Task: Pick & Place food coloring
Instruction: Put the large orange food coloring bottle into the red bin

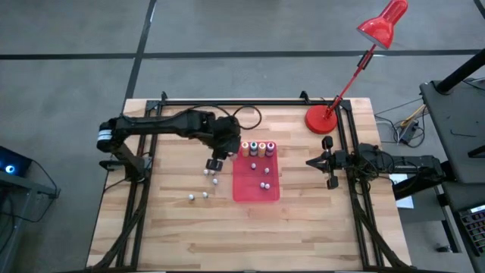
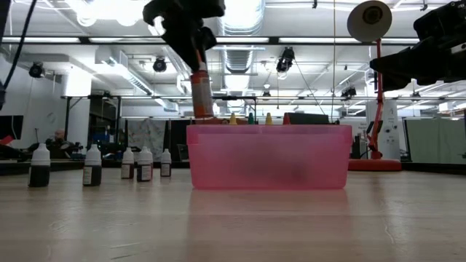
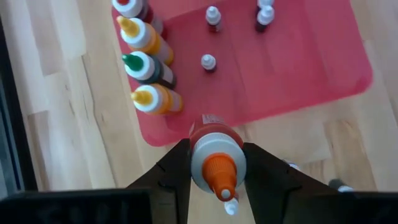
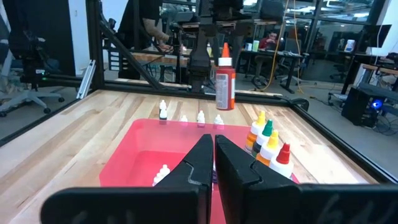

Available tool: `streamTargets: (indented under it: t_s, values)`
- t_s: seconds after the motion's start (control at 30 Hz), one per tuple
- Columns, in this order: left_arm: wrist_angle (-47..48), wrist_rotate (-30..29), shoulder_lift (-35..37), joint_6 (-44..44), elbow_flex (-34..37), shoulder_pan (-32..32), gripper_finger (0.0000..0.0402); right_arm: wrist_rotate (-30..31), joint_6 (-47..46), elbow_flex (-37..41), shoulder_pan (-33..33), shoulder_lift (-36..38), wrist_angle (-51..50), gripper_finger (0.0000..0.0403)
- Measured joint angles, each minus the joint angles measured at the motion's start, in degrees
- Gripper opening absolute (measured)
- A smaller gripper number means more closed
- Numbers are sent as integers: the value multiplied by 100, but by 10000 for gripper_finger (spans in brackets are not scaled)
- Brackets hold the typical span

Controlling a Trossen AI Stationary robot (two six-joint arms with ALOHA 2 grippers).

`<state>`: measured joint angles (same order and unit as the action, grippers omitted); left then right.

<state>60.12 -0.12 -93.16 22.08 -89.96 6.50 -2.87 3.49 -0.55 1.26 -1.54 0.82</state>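
Note:
My left gripper [image 1: 217, 158] hangs over the table just left of the red tray [image 1: 258, 196], shut on an orange food coloring bottle [image 2: 202, 94] with an orange nozzle. Several taller bottles [image 1: 258, 148] stand in a row along the tray's far edge, and four tiny white-capped ones [image 1: 266, 173] stand on its floor. Several more tiny bottles [image 1: 204, 195] stand upright on the wood left of the tray. My right gripper [image 1: 318, 161] waits shut at the table's right side, level, touching nothing. My left gripper pinches the orange bottle between its two fingers [image 3: 177, 168], at the white collar below the nozzle [image 3: 200, 165]. The fingers come from above, slanting down. The bottle hangs below them, nearly upright and lifted clear, its base [image 2: 204, 115] above the tray's rim.
A red desk lamp [image 1: 322, 120] stands on its round base at the far right corner. Black rails [image 1: 136, 189] run along the table's left and right sides. Bare wood lies toward the near edge. The low view shows a room with desks behind the table.

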Motion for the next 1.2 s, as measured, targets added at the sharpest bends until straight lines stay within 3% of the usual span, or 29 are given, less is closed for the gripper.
streamTargets:
  t_s: [0.47, 1.2]
  values:
    - [270, 3, -697, -699, -677, 193, 97, 1, 1, 1, -1, 0, 1, 9]
    - [238, 39, -1048, -1434, -722, 312, 97, 0, 3, 0, -2, -7, 2, 9]
